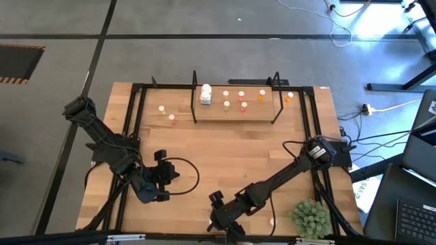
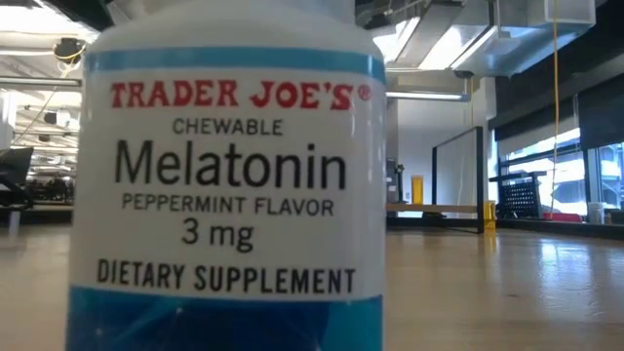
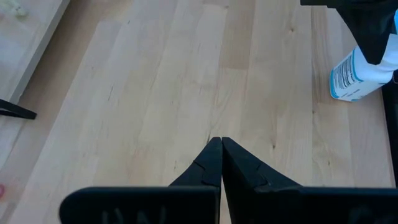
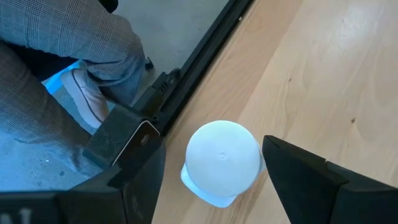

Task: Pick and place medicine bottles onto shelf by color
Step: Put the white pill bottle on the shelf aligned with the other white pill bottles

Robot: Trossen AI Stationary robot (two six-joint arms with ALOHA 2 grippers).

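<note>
A white bottle with a blue label and a round white cap [image 4: 222, 158] stands upright on the table near its front edge. It fills the low view [image 2: 229, 185] and shows in the left wrist view [image 3: 356, 73]. My right gripper [image 1: 221, 219] is open above it, one finger [image 4: 134, 180] on each side of the cap. My left gripper [image 3: 221, 149] is shut and empty over bare wood left of the middle [image 1: 163, 175]. The shelf [image 1: 235, 112] stands at the far middle with several small bottles on it, a white one [image 1: 206, 95] among them. My right gripper comes at the white bottle from above, its fingers on either side of the cap. A gap shows beside one finger. The other finger [image 4: 292, 168] stands close to the cap's edge [image 4: 256, 155]; whether it touches, I cannot tell.
Two small bottles [image 1: 167, 113] stand left of the shelf and one [image 1: 289, 96] to its right. A green plant [image 1: 310, 218] sits at the front right corner. A black frame [image 4: 199, 68] runs along the table's front edge, with a person's legs and shoe [image 4: 87, 93] beyond it.
</note>
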